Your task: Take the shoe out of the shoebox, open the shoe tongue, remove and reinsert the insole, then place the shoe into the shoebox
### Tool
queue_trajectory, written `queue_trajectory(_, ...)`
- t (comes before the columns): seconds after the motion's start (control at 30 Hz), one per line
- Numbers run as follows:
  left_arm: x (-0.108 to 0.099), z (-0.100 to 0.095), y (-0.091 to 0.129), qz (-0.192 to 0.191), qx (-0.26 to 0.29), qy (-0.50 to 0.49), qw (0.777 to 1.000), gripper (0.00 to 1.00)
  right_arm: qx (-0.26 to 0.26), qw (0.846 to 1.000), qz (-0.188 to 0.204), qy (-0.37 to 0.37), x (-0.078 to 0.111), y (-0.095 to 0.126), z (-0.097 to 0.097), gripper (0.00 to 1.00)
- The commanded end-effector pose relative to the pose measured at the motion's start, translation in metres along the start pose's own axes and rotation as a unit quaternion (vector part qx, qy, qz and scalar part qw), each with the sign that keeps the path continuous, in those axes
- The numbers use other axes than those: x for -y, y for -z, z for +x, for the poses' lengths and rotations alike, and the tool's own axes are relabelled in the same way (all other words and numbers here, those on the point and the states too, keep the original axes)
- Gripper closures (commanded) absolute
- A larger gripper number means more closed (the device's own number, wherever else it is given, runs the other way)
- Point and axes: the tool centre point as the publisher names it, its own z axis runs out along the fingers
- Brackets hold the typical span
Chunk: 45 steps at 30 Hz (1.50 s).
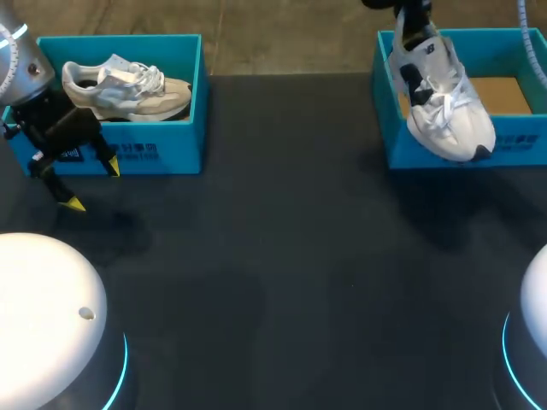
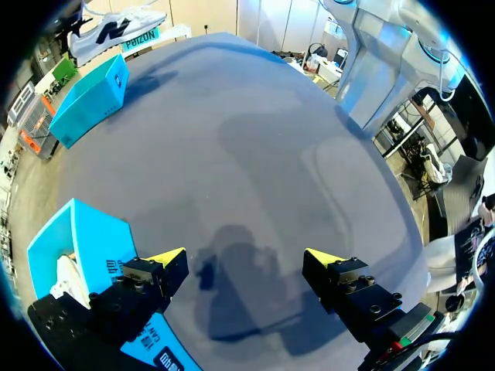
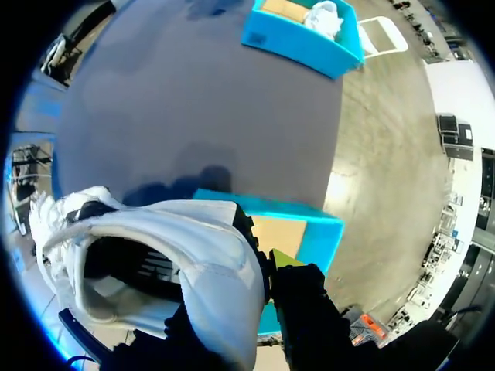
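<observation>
Right arm [image 1: 412, 12] is coming in over the worktop's far right corner. Its jaws are clamping the heel collar of the white shoe [image 1: 457, 128]; in the right wrist view one yellow tip is showing outside the heel and the other is hiding inside. Shoe is hanging toe-down over the front wall of the right shoebox [image 1: 521, 141], with the toe overlapping that wall; cannot tell if it is touching. Left jaws are standing wide, holding nothing, hovering over bare worktop [image 1: 282, 256] near its left edge, just beside the left shoebox [image 1: 162, 152], where a second shoe [image 1: 128, 85] is lying.

Risks, as I am judging them:
- Grip is sitting on soft padding at one end only, so a quick move is likely setting the shoe swinging or twisting, and it could be slipping free.
- Toe or the loose laces [image 1: 443, 101] could be snagging the box wall, dragging or tipping the light box.
- Left jaws are waiting well apart from the shoe, so nothing is backing up the hold
</observation>
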Motion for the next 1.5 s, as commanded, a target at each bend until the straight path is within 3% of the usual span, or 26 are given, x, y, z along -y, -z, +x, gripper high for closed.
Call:
queue_trajectory(0.03, 0.001, 0.000, 0.000, -0.002, 0.000, 0.000, 1.000, 0.00, 0.000, 1.000, -0.020, -0.001, 0.031, -0.012, -0.024, 1.00)
queue_trajectory(0.3, 0.001, 0.000, 0.000, -0.002, 0.000, 0.000, 1.000, 0.00, 0.027, 0.998, -0.056, 0.022, 0.081, -0.030, -0.054, 1.00)
queue_trajectory(0.6, 0.001, 0.000, 0.000, -0.002, 0.000, 0.000, 1.000, 0.00, -0.001, 0.999, -0.038, 0.037, 0.108, -0.050, -0.067, 1.00)
queue_trajectory(0.73, 0.001, 0.000, 0.000, -0.002, 0.000, 0.000, 1.000, 0.00, -0.016, 0.999, -0.033, 0.008, 0.125, -0.063, -0.070, 1.00)
queue_trajectory(0.97, 0.001, 0.000, 0.000, -0.002, 0.000, 0.000, 1.000, 0.00, -0.020, 0.996, -0.017, -0.085, 0.157, -0.065, -0.058, 1.00)
queue_trajectory(1.13, 0.001, 0.000, 0.000, -0.002, 0.000, 0.000, 1.000, 0.00, 0.002, 0.975, -0.017, -0.220, 0.182, -0.063, -0.037, 1.00)
queue_trajectory(1.33, 0.001, 0.000, 0.000, -0.002, 0.000, 0.000, 1.000, 0.00, 0.004, 0.942, 0.016, -0.336, 0.194, -0.063, -0.017, 1.00)
queue_trajectory(1.5, 0.001, 0.000, 0.000, -0.002, 0.000, 0.000, 1.000, 0.00, -0.007, 0.902, 0.030, -0.431, 0.202, -0.067, -0.005, 1.00)
